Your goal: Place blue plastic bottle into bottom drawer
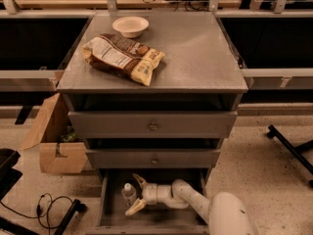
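The blue plastic bottle (129, 194), small and clear with a white cap, stands upright inside the open bottom drawer (113, 218) of the grey cabinet, left of centre. My gripper (136, 194) reaches into the drawer from the right. Its two pale fingers are spread wide, one above and one below, just right of the bottle. The bottle stands free between the fingertips and is not clamped.
On the cabinet top (205, 53) lie a brown-and-yellow snack bag (123, 58) and a white bowl (130, 26). The two upper drawers (152, 125) are closed. A cardboard box (54, 136) stands left of the cabinet, with black cables (49, 207) on the floor.
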You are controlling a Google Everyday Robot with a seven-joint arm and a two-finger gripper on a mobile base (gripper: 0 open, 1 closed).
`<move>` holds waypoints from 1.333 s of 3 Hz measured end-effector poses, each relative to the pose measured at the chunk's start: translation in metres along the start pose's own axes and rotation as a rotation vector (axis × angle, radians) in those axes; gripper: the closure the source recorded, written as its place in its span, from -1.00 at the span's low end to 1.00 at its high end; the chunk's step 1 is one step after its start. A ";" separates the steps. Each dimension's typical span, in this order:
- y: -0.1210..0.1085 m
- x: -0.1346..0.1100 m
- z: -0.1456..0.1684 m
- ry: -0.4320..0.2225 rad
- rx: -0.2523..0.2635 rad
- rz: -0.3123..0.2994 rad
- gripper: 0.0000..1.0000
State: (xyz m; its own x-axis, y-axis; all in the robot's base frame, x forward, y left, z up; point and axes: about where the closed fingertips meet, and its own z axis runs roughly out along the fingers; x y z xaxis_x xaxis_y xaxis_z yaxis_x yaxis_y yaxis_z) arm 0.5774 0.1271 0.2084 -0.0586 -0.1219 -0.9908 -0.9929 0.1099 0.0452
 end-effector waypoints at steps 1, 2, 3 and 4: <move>0.019 -0.007 -0.040 0.127 -0.063 0.079 -1.00; 0.046 -0.025 -0.091 0.236 -0.098 0.174 -1.00; 0.077 -0.051 -0.132 0.323 -0.112 0.250 -1.00; 0.092 -0.097 -0.157 0.404 -0.076 0.246 -1.00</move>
State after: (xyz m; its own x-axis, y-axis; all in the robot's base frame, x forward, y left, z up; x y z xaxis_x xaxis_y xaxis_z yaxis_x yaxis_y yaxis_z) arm 0.4755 -0.0055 0.3288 -0.3139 -0.4763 -0.8214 -0.9482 0.1134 0.2966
